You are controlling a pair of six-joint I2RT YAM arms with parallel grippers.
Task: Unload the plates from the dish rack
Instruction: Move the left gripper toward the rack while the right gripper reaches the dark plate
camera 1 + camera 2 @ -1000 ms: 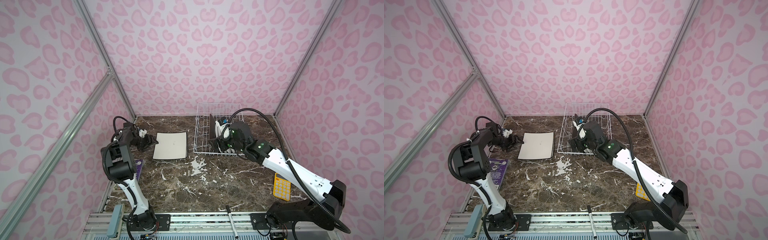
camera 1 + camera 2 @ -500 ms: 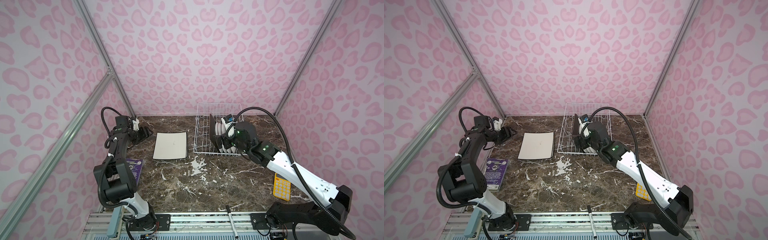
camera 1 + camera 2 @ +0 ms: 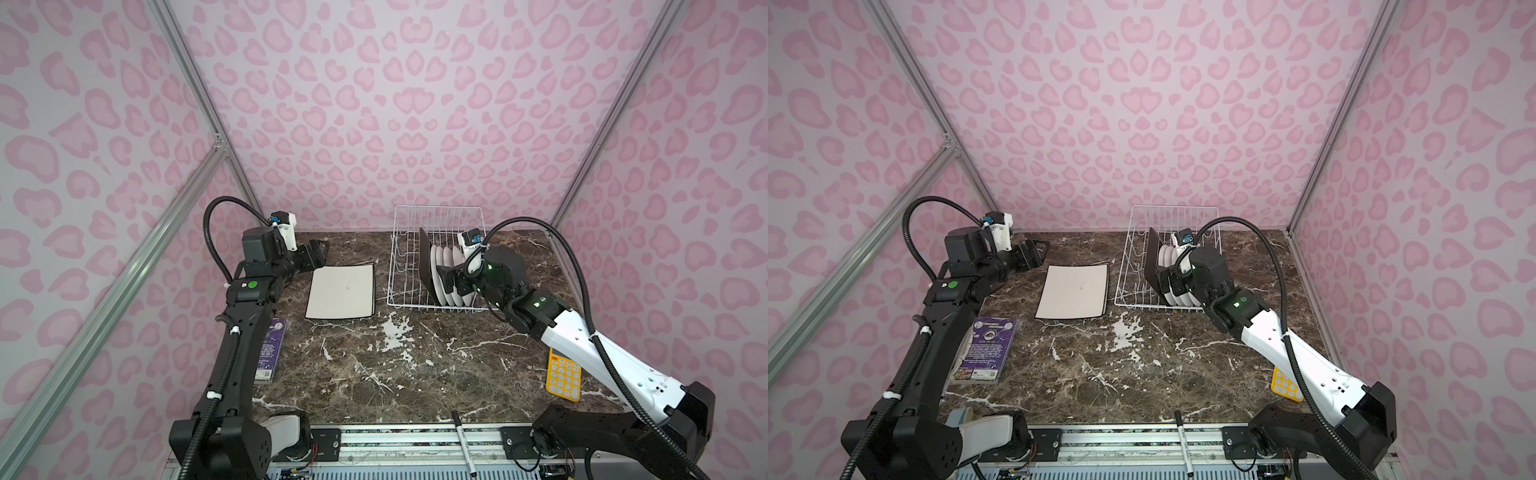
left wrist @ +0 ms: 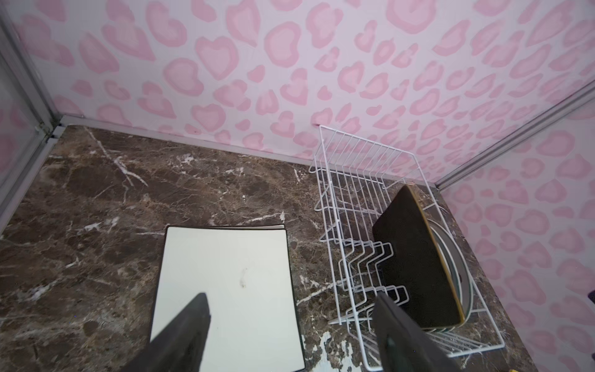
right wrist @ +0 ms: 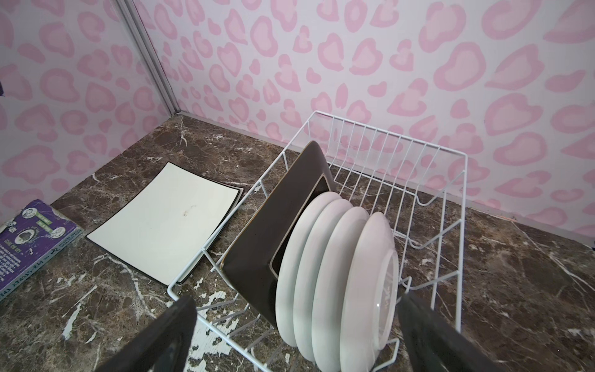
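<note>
Right gripper (image 5: 296, 299) is spread wide, right by the round plates (image 5: 341, 257) standing beside the dark square plate (image 5: 273, 232) in the dish rack (image 5: 428, 199), far right. Left gripper (image 4: 291, 296) is apart too, near the white square plates (image 4: 225, 283) lying left of the rack.

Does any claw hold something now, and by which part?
Nothing is held. The left claw stands open near the white square plates; the right claw stands open near the round plates in the dish rack.

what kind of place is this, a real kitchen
likely a robot test cell, not a kitchen: pink heart-print walls on aluminium framing box in a marble-look tabletop, two robot arms mounted at its edge, plates in a dish rack.
</note>
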